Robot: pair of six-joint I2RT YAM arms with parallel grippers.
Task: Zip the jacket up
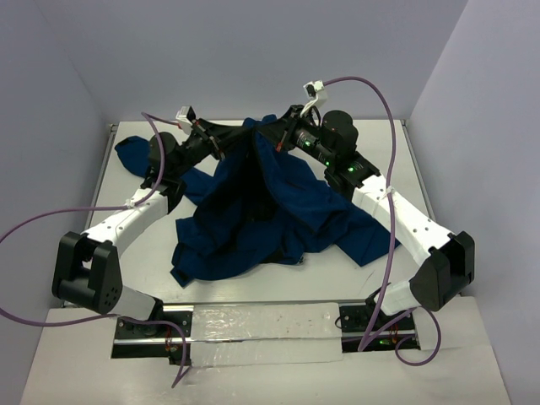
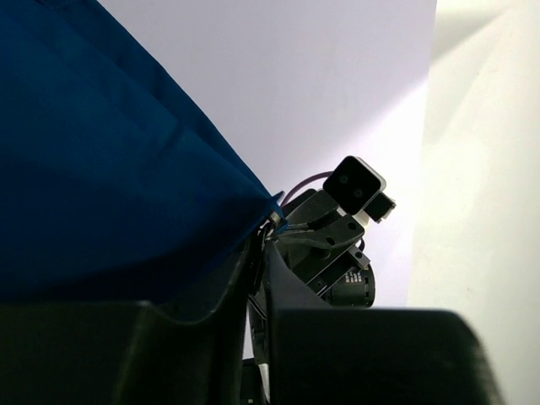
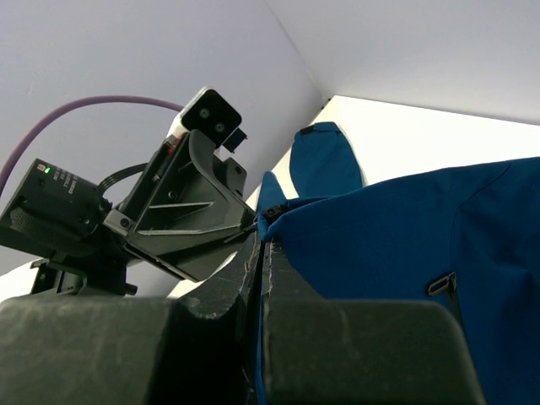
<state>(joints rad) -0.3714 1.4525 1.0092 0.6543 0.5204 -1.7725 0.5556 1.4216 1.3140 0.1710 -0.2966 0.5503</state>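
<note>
1. Your right gripper [image 3: 260, 243] has its jaws clenched on an edge of the jacket [image 1: 253, 211]. The blue cloth spreads away from the fingertips, to one side and below them.
2. Your left gripper [image 2: 258, 246] faces it tip to tip, just across that same edge. Its jaws stand nearly together with only a thin slit between them, and the cloth's corner sits right at their tips. Whether they bite the cloth or merely touch it, you cannot tell from these views.
3. The jacket hangs from that shared point like a tent, raised between the two sets of jaws. The rest is draped down onto the table [image 1: 135, 245] beneath them (part of it lies out past the left arm).
4. A small metal piece [image 2: 272, 221] glints just ahead of the left jaws, at the cloth's corner. It may be the zip slider, but it is too small to be sure.
5. By my reading, you are at the set-up step: holding the front edge up and getting a hold at the zip. The zipping proper looks not yet begun.
6. The next move calls for a firm pinch on the slider with one pair of jaws while the other pins the cloth just beside it. Then pull straight along the edge, away from the anchoring jaws. Keep the cloth taut, since slack could let the slider snag.
</note>
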